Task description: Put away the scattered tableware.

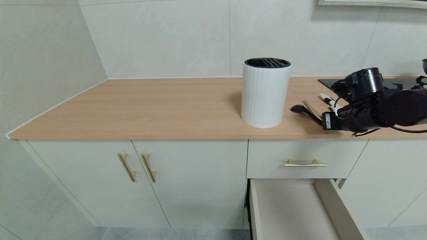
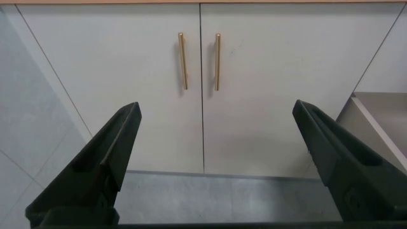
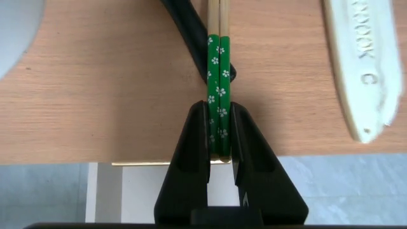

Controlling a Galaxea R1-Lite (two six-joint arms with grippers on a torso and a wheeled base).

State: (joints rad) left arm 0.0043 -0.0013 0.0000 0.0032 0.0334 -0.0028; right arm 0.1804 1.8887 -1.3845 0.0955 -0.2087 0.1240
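A pair of wooden chopsticks (image 3: 220, 70) with green flowered ends lies at the counter's front edge, and my right gripper (image 3: 220, 137) is shut on those ends. In the head view the chopsticks (image 1: 311, 107) point away from the right arm, just right of a tall white utensil holder (image 1: 266, 95) with a black slotted top. A black spoon (image 1: 300, 109) lies partly under the chopsticks, its handle (image 3: 186, 38) crossing beneath them. A white knife (image 3: 359, 63) rests beside them. My left gripper (image 2: 219, 162) hangs open, low in front of the cabinet doors.
The wooden countertop (image 1: 150, 106) stretches left of the holder. Below the right arm is a closed drawer with a gold handle (image 1: 305, 163), and under it an open drawer (image 1: 293, 210). Two gold door handles (image 2: 199, 60) face the left gripper. A black hob (image 1: 337, 83) sits at the back right.
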